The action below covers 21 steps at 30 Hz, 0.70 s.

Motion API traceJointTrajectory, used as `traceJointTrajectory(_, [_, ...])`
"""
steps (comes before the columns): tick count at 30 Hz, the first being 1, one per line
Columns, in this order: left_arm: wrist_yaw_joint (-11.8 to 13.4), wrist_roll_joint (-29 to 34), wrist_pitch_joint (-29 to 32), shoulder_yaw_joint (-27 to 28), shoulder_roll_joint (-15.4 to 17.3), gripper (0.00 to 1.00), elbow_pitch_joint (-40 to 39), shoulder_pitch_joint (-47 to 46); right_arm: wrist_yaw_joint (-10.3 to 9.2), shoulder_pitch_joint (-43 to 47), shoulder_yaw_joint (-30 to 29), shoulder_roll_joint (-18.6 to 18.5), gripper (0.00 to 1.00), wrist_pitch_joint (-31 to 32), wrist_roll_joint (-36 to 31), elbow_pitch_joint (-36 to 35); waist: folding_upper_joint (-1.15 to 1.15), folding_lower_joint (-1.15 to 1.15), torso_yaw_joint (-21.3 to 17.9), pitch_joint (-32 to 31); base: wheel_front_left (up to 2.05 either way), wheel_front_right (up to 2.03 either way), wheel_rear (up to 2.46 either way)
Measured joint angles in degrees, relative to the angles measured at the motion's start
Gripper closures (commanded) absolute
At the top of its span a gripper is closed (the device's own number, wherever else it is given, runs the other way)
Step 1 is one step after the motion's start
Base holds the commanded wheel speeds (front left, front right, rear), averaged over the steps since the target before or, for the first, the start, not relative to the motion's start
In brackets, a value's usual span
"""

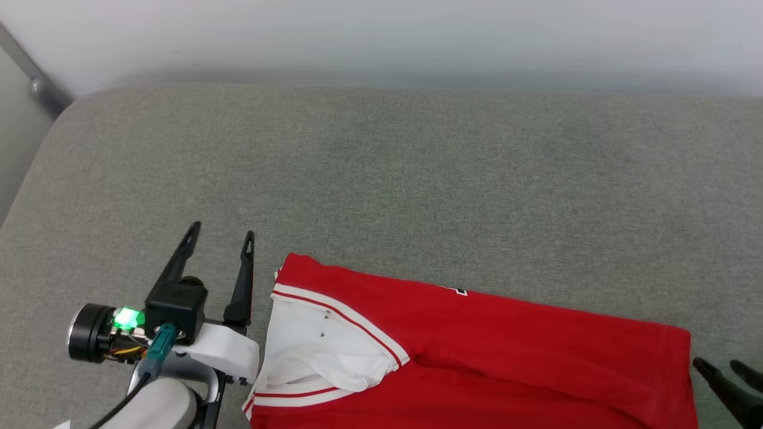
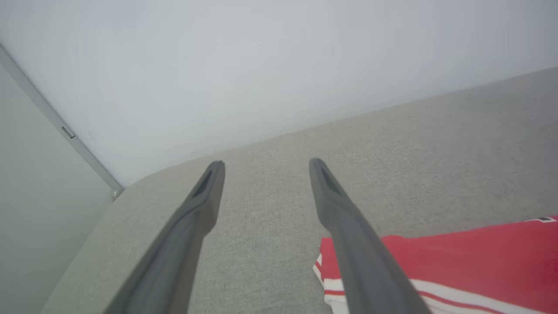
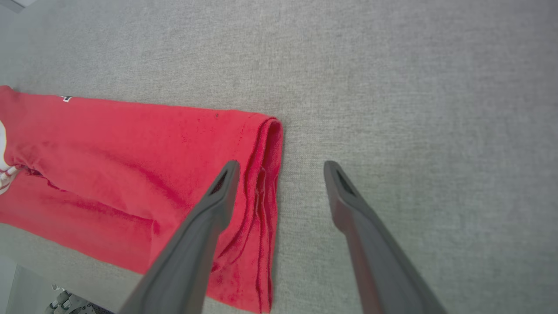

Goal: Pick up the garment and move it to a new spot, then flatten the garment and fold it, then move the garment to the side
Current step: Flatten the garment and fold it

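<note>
as the garment [image 1: 477, 345] stretches between them, my left gripper [image 1: 223, 229] gapes empty by its sleeve end, my right gripper [image 3: 282, 163] likewise by its other end

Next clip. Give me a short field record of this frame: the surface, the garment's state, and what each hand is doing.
surface: grey padded surface, pale wall behind
item: red garment, folded into a long band, lying along the near edge
detail: white sleeve with striped trim on top, at the robot's left end
left: left hand open, empty, beside that left end
right: right hand open, empty, at the folded right end
grip: neither hand is closed on cloth
</note>
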Motion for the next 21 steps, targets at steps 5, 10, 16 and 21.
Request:
traceJointTrajectory(5, [1.0,6.5,-0.1,10.3,-5.4,0.00,-1.7,6.8,0.00,0.7,-0.9,3.7,0.00,2.3,2.2,1.0,0.00,0.00,0.4,1.3,0.00,0.00,0.00])
traceJointTrajectory(10, [-0.9,12.6,-0.1,18.2,-10.9,0.00,-1.9,11.5,0.00,0.3,0.5,5.9,0.00,4.9,3.2,2.7,0.00,0.00,1.0,2.1,0.00,0.00,0.00])
traceJointTrajectory(16, [-4.4,19.8,-0.1,25.5,-17.1,0.00,-1.7,15.0,-0.01,-1.1,3.8,6.4,0.00,8.7,5.4,2.9,0.00,0.00,1.9,2.6,0.00,0.00,0.00])
traceJointTrajectory(21, [-7.1,24.9,-0.1,30.7,-21.3,0.00,-1.5,17.3,-0.10,-2.6,6.6,6.4,0.00,10.4,6.6,2.7,0.00,0.00,2.0,2.7,0.00,0.00,0.00])
